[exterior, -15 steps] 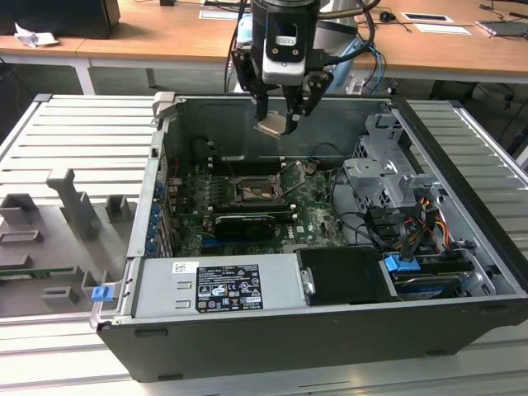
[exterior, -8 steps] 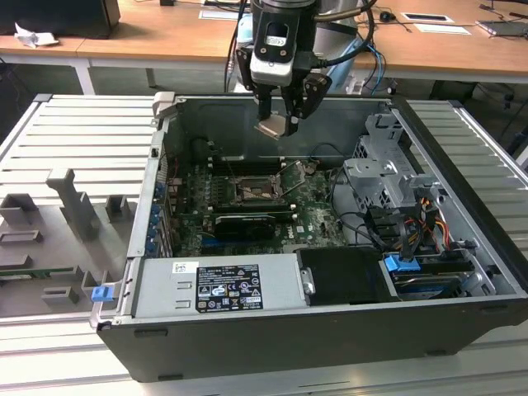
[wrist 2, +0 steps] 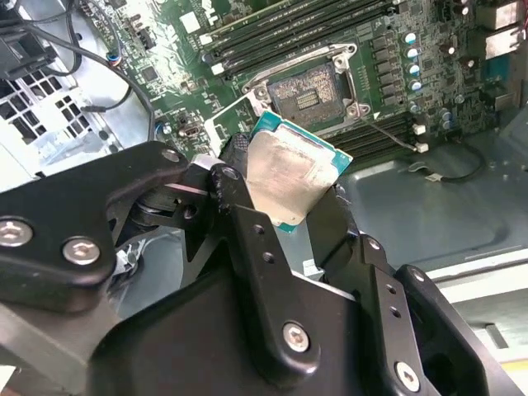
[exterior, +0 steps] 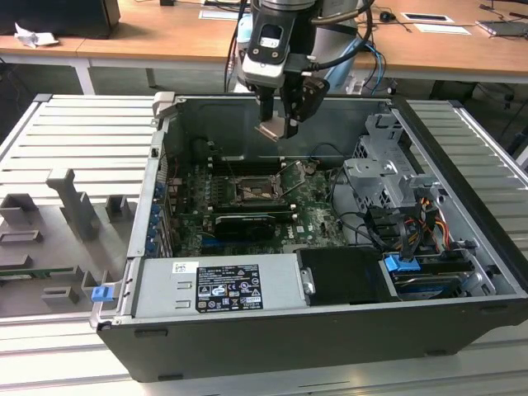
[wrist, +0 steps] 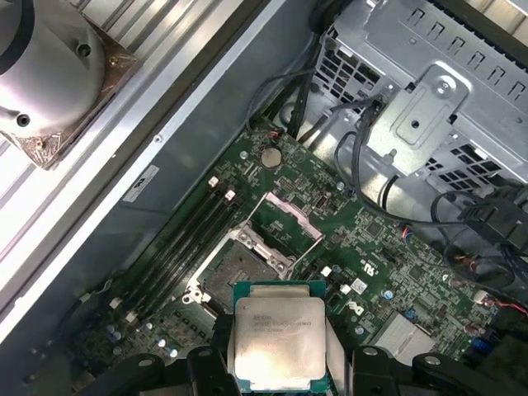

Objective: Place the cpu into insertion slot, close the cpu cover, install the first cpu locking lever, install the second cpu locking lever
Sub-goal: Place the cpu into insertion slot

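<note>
— Ribbed grey platform (exterior: pixel 74 132), open computer case (exterior: pixel 272 346) on it. State of the gripper (exterior: pixel 279 124)?
— Fingers closed on the cpu (wrist: pixel 276 342), gripping opposite edges; chip held in the air over the motherboard (wrist: pixel 388 272). Below it, the insertion slot (wrist: pixel 239 268) is bare, cpu cover (wrist: pixel 285 224) swung open.

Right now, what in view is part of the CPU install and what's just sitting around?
Job: gripper, shut on the cpu; insertion slot, empty; cpu cover, swung open.
Lying about: memory slots; drive cage; power supply; grey fixtures on the exterior view's left.
</note>
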